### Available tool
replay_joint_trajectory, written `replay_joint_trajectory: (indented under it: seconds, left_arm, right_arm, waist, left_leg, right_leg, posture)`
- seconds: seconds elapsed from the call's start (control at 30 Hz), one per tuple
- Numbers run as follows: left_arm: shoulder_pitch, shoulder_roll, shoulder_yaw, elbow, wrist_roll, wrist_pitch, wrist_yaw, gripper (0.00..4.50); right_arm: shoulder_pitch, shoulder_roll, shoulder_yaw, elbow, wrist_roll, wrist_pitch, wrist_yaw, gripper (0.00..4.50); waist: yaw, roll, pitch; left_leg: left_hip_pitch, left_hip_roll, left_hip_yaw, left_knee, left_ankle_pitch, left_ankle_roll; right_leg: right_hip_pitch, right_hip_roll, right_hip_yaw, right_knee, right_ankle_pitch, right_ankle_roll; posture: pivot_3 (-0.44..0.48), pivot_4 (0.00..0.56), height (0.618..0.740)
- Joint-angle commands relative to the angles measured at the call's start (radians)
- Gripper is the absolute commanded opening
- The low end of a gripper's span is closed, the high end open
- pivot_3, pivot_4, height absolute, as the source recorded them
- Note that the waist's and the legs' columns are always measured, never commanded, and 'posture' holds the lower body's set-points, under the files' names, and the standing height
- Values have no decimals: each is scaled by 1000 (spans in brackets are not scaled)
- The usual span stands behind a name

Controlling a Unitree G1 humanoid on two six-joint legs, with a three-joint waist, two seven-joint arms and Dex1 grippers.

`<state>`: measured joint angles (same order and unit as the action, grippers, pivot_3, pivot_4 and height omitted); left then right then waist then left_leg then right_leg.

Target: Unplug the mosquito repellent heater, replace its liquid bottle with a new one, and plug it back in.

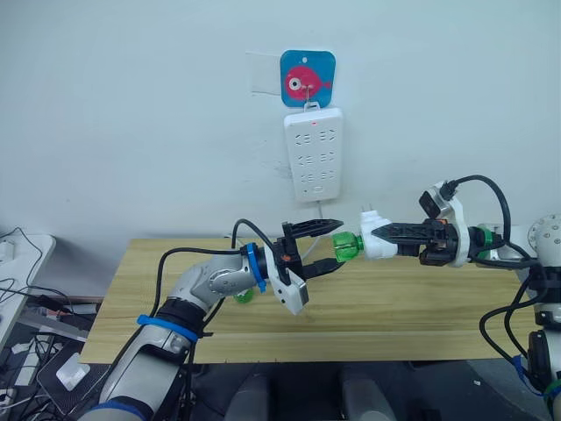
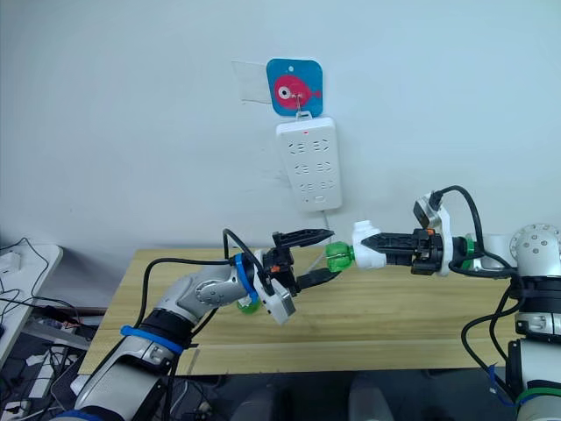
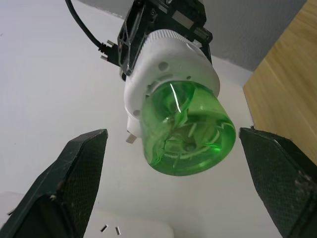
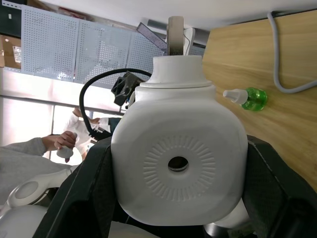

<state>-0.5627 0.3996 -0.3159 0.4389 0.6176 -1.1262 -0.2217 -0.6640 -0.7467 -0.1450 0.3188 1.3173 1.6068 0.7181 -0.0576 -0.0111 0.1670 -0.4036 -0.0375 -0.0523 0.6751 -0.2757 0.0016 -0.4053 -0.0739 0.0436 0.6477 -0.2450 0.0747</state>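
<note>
Left eye view: the right pincer is clamped on the mosquito repellent heater, holding it in the air above the wooden counter and below the white power strip on the wall, with its prongs pointing up toward that strip and the green liquid bottle sticking out sideways toward the left pincer. That left pincer is spread wide, one finger above and one below, just beside the bottle's end but not touching it. A fish sticker sits right above the power strip. Left wrist view: the green bottle's round base faces the camera, seated in the white heater, and the two black fingers stand well apart on either side of it. Right wrist view: the heater's vented white face sits squeezed between the right arm's black fingers, and a second green bottle with a white cap lies on its side on the counter beyond the heater.
</note>
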Motion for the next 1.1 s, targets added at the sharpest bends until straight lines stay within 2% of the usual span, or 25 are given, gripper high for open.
replay_joint_trajectory:
  seconds: [0.03, 0.23, 0.33, 0.5, 0.53, 0.57, 0.63, 0.7, 0.77, 0.83, 0.9, 0.97, 1.1]
  left_arm:
    - [-15, 1, -7, -20, 6, -29, 41, 4469]
    - [-30, -12, -15, -26, 24, -39, 78, 4469]
    - [-36, -8, -31, -14, 15, -42, 73, 3898]
    - [-41, -4, -51, 4, -34, -35, 56, 2398]
    - [-42, -4, -54, 6, -48, -32, 49, 2217]
    - [-41, -8, -74, 9, -121, -17, 13, 2217]
    - [-16, -27, -148, -32, -424, 128, -177, 2217]
    - [37, -63, -174, -198, -815, 494, -392, 2217]
    - [55, -57, -165, -372, -1101, 833, -513, 2217]
    - [45, -41, -118, -481, -1309, 1101, -546, 2217]
    - [21, -23, -50, -518, -1523, 1372, -546, 2217]
    - [-12, -15, 37, -498, -1732, 1609, -532, 2217]
    - [-45, -21, 179, -413, -2003, 1916, -475, 2217]
  right_arm:
    - [-12, -9, -16, -21, 54, 8, -7, 2974]
    - [-10, -6, -17, -21, 76, 8, -30, 2974]
    - [-9, -7, -16, -22, 84, 8, -38, 2974]
    - [-13, -6, -16, -18, 85, 8, -42, 2974]
    - [-14, -6, -16, -17, 85, 8, -42, 2974]
    - [-14, -9, -13, -19, 82, 8, -38, 2974]
    - [-14, -16, -7, -23, 63, 8, -25, 2974]
    - [-16, -22, -6, -22, 42, 8, -14, 2974]
    - [-26, -24, -8, -11, 30, 8, -8, 2974]
    - [-30, -29, -6, -8, 17, 8, 5, 2974]
    - [-28, -36, -1, -13, -1, 8, 23, 2974]
    - [-18, -43, 7, -27, -17, 8, 44, 2974]
    - [2, -50, 16, -56, -36, 8, 72, 2974]
  waist:
    - [0, 0, 0]
    - [0, 0, 0]
    - [0, 0, 0]
    - [0, 0, 0]
    - [-1, 0, 0]
    - [-1, 0, 0]
    - [-1, 0, 0]
    - [-3, 1, 0]
    - [-7, 1, 1]
    - [-12, 1, 2]
    - [-18, 2, 2]
    - [-25, 2, 2]
    - [-32, 2, 2]
  left_leg:
    - [0, 0, 0, 0, 0, 0]
    - [0, 0, 0, 0, 0, 0]
    - [0, 0, 0, 0, 0, 0]
    - [0, 0, 0, 0, 0, 0]
    - [0, 0, 0, 0, 0, 0]
    - [0, 0, 0, 0, 0, 0]
    - [0, 0, 0, 0, 0, 0]
    - [-1, 0, 0, 1, 0, 0]
    - [-3, 0, -1, 1, 0, 0]
    - [-5, 1, -4, 3, 0, 0]
    - [-5, 3, -5, 3, 0, 0]
    - [-5, 3, -6, 3, 0, 0]
    - [-4, 3, -6, 3, 0, 0]
  right_leg:
    - [0, 0, 0, 0, 0, 0]
    - [0, 0, 0, 0, 0, 0]
    - [0, 0, 0, 0, 0, 0]
    - [0, 0, 0, 0, 0, 0]
    - [0, 0, 0, 0, 0, 0]
    - [0, 0, 0, 0, 0, 0]
    - [0, 0, 0, 0, 0, 0]
    - [0, 0, 0, 0, 0, 0]
    - [-1, 0, 0, 0, 0, 0]
    - [-2, 1, -2, 0, 0, 0]
    - [-2, 3, -2, 1, 0, 0]
    - [-2, 6, -3, 1, 0, 1]
    - [-2, 7, -2, 1, -2, 3]
  posture:
    - [-142, 166, 740]
    - [-144, 166, 740]
    - [-147, 166, 740]
    - [-145, 165, 740]
    - [-145, 165, 740]
    - [-145, 165, 740]
    - [-139, 170, 740]
    - [-139, 170, 740]
    - [-138, 173, 740]
    - [-138, 173, 740]
    - [-137, 173, 740]
    - [-139, 175, 740]
    - [-138, 176, 740]
